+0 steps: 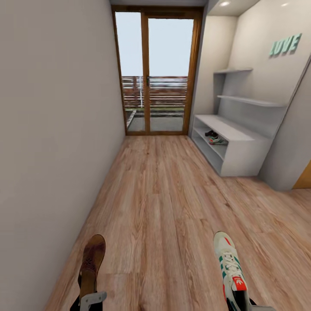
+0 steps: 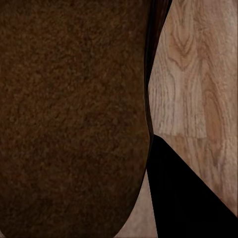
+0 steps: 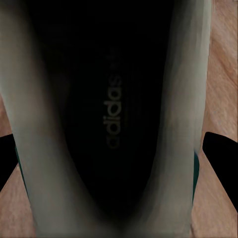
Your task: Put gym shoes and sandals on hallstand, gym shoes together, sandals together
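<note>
- My left claw (image 1: 91, 298) is clamped on a brown sandal (image 1: 91, 259), holding it by the heel end. The sandal's long way runs straight out from my claw, toe pointing ahead, down the corridor.
- Up close, the sandal's dark brown insole (image 2: 74, 114) faces my left wrist, with one black finger (image 2: 183, 198) just beside it.
- My right claw (image 1: 242, 304) is clamped on a white gym shoe (image 1: 231, 268) with green stripes, also by the heel end. Its toe points ahead and a little toward my left claw.
- My right wrist looks right into the shoe's dark inside (image 3: 114, 114), with a black finger (image 3: 220, 148) showing on each side of it.
- I think I hold both this way so I can carry them together, up off the corridor floor (image 1: 164, 203).
- Far ahead and off past my right claw stands the hallstand (image 1: 242, 149). Another gym shoe (image 1: 216, 138) already sits on its shelf.
- Farthest of all is the glass door (image 1: 157, 73).
</note>
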{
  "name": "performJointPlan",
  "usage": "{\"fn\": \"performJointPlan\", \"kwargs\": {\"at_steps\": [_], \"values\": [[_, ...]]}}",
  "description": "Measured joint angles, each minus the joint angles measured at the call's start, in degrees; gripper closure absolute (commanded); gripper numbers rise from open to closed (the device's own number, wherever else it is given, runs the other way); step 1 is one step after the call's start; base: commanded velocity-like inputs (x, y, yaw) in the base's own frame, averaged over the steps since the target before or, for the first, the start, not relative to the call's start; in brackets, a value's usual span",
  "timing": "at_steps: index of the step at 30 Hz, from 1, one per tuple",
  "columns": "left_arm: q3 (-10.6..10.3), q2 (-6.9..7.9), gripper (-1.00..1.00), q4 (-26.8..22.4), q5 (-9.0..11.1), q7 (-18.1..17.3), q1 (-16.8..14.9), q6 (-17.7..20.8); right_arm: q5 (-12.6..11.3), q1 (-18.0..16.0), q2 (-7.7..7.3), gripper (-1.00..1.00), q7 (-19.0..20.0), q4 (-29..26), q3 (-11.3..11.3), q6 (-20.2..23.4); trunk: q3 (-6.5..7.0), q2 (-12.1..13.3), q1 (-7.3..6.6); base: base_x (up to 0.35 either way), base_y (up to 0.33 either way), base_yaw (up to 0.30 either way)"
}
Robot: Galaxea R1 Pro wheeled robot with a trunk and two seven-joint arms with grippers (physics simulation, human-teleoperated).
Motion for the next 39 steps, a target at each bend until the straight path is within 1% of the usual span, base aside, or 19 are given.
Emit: {"fn": "performJointPlan", "kwargs": {"at_steps": [7,39], "values": [[0.0,0.0,1.0,0.0,0.0,0.0,0.0,0.0,0.0,0.0,0.0,1.0,0.0,0.0,0.0,0.0,0.0,0.0,0.0,0.34,0.0,0.075],[0.0,-0.01,1.0,0.0,0.0,0.0,0.0,0.0,0.1,0.0,0.0,1.0,0.0,0.0,0.0,0.0,0.0,0.0,0.0,0.34,0.0,0.001]]}}
